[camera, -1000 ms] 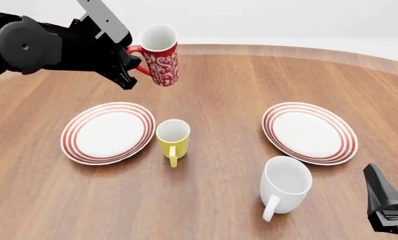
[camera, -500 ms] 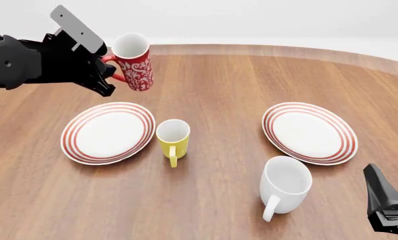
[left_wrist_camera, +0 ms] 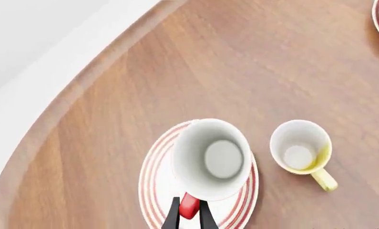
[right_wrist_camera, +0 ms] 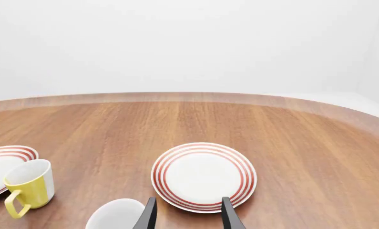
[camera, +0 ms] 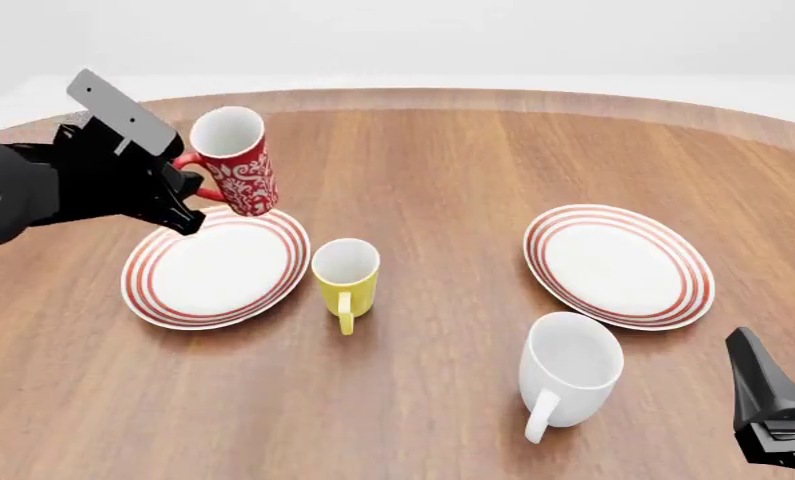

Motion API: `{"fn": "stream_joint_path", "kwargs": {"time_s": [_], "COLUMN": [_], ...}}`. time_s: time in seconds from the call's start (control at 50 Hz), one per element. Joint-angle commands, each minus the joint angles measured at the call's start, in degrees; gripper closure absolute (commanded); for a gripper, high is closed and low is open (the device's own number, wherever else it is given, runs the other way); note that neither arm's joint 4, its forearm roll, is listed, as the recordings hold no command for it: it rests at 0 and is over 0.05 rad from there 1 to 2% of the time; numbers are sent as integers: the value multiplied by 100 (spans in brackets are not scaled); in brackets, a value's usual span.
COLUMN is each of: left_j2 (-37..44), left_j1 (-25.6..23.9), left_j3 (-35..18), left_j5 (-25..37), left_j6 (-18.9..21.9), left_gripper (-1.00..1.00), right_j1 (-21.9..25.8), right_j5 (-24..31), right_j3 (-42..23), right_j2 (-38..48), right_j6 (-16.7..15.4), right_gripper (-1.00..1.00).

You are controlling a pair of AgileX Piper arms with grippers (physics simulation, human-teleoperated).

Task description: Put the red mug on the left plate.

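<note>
The red mug (camera: pixel 234 160), with its white floral pattern, hangs in the air over the far edge of the left plate (camera: pixel 170 300). It tilts a little. My left gripper (camera: pixel 193 187) is shut on its red handle. In the left wrist view I look down into the mug's white inside (left_wrist_camera: pixel 213 157). The handle (left_wrist_camera: pixel 189 205) is pinched between my fingers (left_wrist_camera: pixel 172 217), and the ringed plate (left_wrist_camera: pixel 152 186) lies below. My right gripper (camera: pixel 775 415) rests at the near right, open and empty; in its own view it is low over the table (right_wrist_camera: pixel 189 202).
A yellow mug (camera: pixel 346 275) stands just right of the left plate. A larger white mug (camera: pixel 571 365) stands near the front right. The second ringed plate (camera: pixel 620 265) lies behind it. The table's curved far edge (camera: pixel 504 97) runs behind everything.
My left gripper has carried the red mug left, nearer and lower, from above the far table to just over the left plate's far rim. The right arm has not moved.
</note>
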Motion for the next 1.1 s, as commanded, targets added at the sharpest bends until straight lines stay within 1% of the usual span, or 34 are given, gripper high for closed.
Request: {"fn": "stream_joint_path", "kwargs": {"time_s": [0.02, 0.12, 0.14, 0.26, 0.28, 0.3, 0.32, 0.46, 0.58, 0.6, 0.7, 0.78, 0.82, 0.96, 1.1], "left_j2": [-122, -163, -102, -83, -22, -39, -90, 2, 146, 255, 310, 468, 426, 528, 677], "left_j1": [177, 208, 291, 442, 537, 544, 551, 735, 934, 1036, 1080, 1261, 1238, 1378, 1265], "left_j3": [430, 574, 663, 739, 824, 843, 844, 813, 780, 783, 770, 845, 876, 982, 1132], "left_j5": [-270, -360, -443, -536, -624, -647, -631, -730, -889, -966, -1032, -1229, -1218, -1366, -1572], "left_j6": [-100, -173, -117, -94, 85, 19, -48, -61, 32, 128, 80, 237, 168, 238, 221], "left_gripper": [100, 100, 100, 100, 100, 100, 100, 100, 100, 100, 100, 100, 100, 100, 100], "right_j1": [0, -2, -1, -1, 0, -1, -1, 0, 0, -1, 0, 2, 1, 0, -1], "right_j5": [-1, 0, 1, -1, -1, 0, -1, -1, 1, 1, 1, 0, 0, 0, 1], "right_j3": [0, 0, 0, 0, 0, 0, 0, 0, 0, 0, 0, 0, 0, 0, 0], "right_j2": [1, 0, -1, 2, 1, 1, 2, 2, -1, -1, -1, 0, -1, 0, -1], "right_j6": [0, 0, 0, 0, 1, 0, 1, 0, -1, 0, 1, -1, 0, 0, 0], "right_gripper": [-100, -100, -100, -100, -100, -100, -100, -100, -100, -100, -100, -100, -100, -100, -100]}}
